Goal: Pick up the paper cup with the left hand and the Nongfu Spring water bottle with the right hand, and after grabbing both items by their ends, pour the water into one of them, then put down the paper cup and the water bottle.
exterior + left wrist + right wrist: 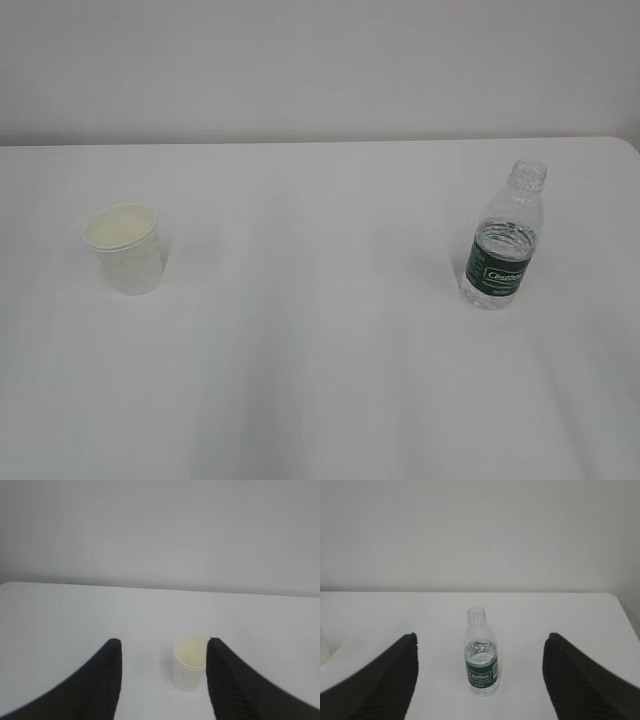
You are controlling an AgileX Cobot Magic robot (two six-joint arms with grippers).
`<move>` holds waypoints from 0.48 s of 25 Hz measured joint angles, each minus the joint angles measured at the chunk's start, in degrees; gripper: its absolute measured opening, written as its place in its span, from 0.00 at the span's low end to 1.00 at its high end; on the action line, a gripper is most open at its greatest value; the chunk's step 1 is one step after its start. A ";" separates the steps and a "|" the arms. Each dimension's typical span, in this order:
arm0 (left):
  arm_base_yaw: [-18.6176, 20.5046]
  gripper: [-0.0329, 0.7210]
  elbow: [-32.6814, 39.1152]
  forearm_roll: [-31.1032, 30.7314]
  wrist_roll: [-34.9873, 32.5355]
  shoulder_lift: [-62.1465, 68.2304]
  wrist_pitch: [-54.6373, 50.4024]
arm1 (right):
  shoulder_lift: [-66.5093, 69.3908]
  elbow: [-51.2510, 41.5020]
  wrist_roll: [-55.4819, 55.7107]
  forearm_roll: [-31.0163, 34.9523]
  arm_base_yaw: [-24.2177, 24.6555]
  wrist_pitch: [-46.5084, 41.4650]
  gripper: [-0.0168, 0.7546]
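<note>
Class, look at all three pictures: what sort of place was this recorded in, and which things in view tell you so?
Probably a robot test bench in a lab rather than a home. A bare white table stands against a plain wall; only a paper cup and an uncapped water bottle are set out, and each wrist camera frames open black gripper fingers.

white paper cup [124,249], green-labelled clear bottle [503,240]

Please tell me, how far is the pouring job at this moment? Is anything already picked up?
Nothing looks done yet. The paper cup and the water bottle both stand upright on the table, far apart, untouched. In hand: the left gripper is open with the cup ahead between its fingers, and the right gripper is open facing the bottle. Left: grasp both, lift, pour the water, set both down.
</note>
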State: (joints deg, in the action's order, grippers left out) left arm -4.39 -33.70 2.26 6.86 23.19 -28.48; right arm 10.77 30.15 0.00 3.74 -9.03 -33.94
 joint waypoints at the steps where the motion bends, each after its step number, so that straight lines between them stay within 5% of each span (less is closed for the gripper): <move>1: 0.00 0.56 0.00 -0.14 0.00 0.00 0.77 | 0.43 0.00 0.00 -0.22 0.00 0.92 0.79; 12: 0.00 0.58 0.00 -0.60 -1.11 0.14 4.61 | 6.62 0.00 0.00 -0.53 0.00 12.69 0.79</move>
State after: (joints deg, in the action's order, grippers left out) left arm -4.39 -33.70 1.66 5.75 23.33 -23.87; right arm 17.39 30.15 0.00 3.21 -9.03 -21.25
